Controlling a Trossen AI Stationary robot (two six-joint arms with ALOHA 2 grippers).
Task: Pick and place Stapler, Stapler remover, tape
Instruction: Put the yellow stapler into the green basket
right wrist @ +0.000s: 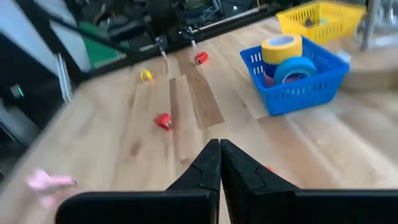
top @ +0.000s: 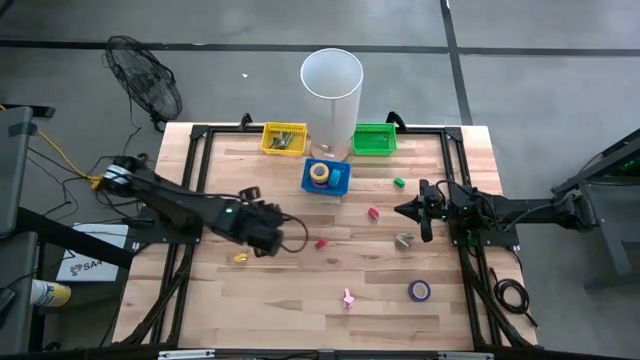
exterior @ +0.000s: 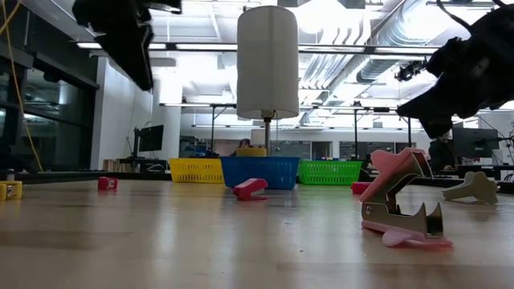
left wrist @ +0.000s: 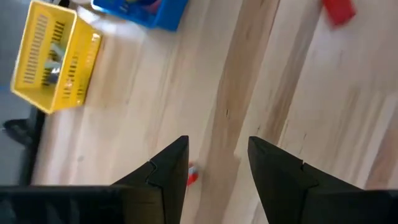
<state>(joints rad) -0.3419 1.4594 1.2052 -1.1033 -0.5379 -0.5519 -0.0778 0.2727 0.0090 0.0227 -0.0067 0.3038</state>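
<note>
My left gripper (top: 267, 217) hangs open above the table's middle-left, and its wrist view shows the open fingers (left wrist: 217, 142) over bare wood. A small red stapler (top: 321, 243) lies just to its right. My right gripper (top: 400, 209) is shut (right wrist: 219, 146) and hovers at the middle-right, near a reddish piece (top: 374, 214) and a grey staple remover (top: 404, 239). A pink staple remover (top: 348, 298) (exterior: 401, 205) rests on the table near its near edge. A purple tape roll (top: 419, 290) lies flat to its right. Yellow and blue tape rolls (right wrist: 283, 53) sit in the blue basket (top: 338, 183).
A yellow basket (top: 284, 139), the blue basket and a green basket (top: 374, 139) stand along the far side, with a tall white cylinder (top: 331, 85) behind them. Small yellow (top: 240, 258), green (top: 398, 182) and red (top: 252, 190) pieces lie scattered. Bare wood shows at the near-left.
</note>
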